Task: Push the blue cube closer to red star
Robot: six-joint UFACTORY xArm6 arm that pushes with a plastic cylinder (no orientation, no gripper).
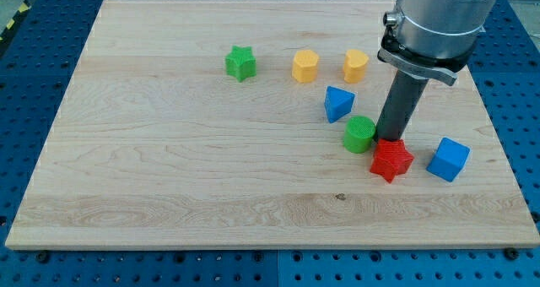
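The blue cube (448,159) sits on the wooden board at the view's right. The red star (391,159) lies just to its left, a small gap between them. My tip (389,139) stands at the red star's top edge, touching or nearly touching it, between the star and the green cylinder (359,134). The tip is left of the blue cube, with the star between them.
A blue triangular block (338,103) lies above the green cylinder. Two yellow blocks (305,66) (355,66) and a green star (240,63) sit toward the view's top. The board's right edge (498,127) is close to the blue cube.
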